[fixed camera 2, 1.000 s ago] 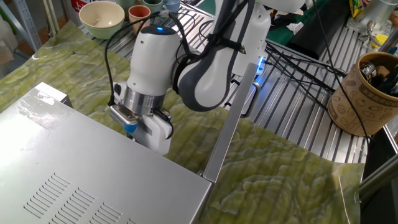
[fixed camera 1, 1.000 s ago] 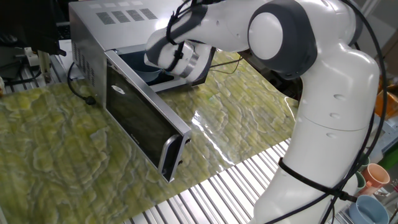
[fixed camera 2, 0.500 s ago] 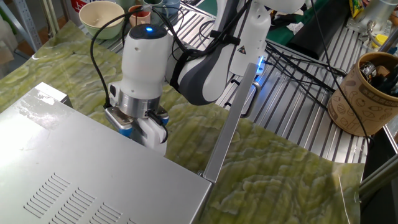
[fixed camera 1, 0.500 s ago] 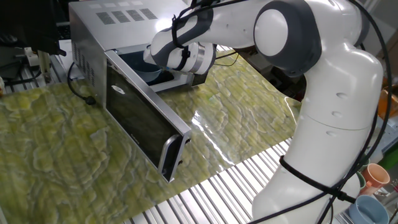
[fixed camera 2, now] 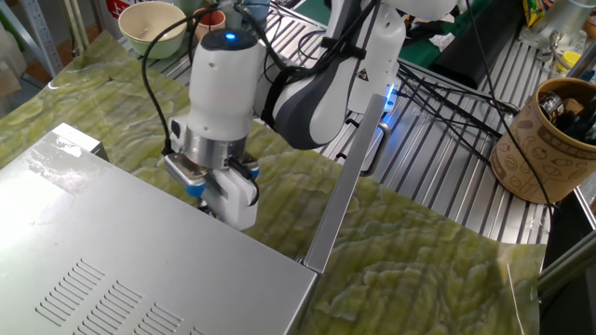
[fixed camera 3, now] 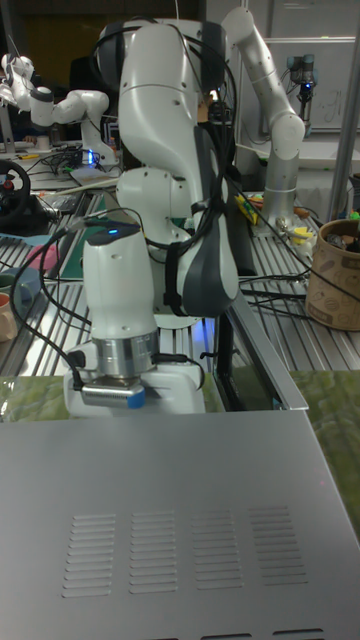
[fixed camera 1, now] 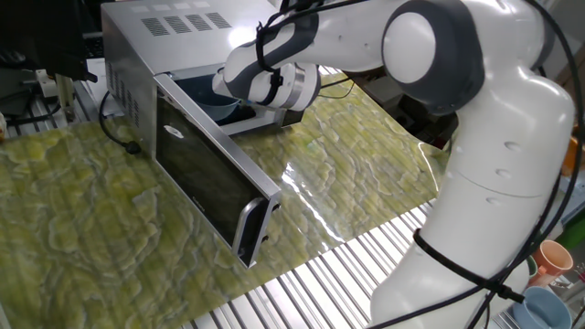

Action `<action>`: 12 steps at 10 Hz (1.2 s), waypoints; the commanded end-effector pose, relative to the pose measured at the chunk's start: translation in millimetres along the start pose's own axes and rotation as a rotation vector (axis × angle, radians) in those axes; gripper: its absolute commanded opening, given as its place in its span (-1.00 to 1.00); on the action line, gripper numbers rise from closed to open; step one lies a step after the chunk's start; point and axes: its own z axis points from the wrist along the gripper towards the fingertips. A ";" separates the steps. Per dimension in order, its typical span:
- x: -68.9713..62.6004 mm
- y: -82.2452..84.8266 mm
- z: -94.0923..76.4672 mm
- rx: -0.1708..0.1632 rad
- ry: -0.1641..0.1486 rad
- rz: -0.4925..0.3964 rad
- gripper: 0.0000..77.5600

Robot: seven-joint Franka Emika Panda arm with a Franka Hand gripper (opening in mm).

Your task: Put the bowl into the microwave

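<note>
The bowl [fixed camera 1: 218, 108] sits inside the microwave [fixed camera 1: 146, 55], just below the gripper [fixed camera 1: 239, 102] at the open door [fixed camera 1: 212, 178]. I cannot tell whether the jaws hold it.

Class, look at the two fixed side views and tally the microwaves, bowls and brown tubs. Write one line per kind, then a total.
Microwave: 1
Bowls: 2, the blue bowl inside the microwave and a cream bowl
Brown tub: 1
Total: 4
</note>
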 end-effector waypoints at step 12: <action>55.3 -21.9 -55.0 0.022 0.106 0.070 -0.97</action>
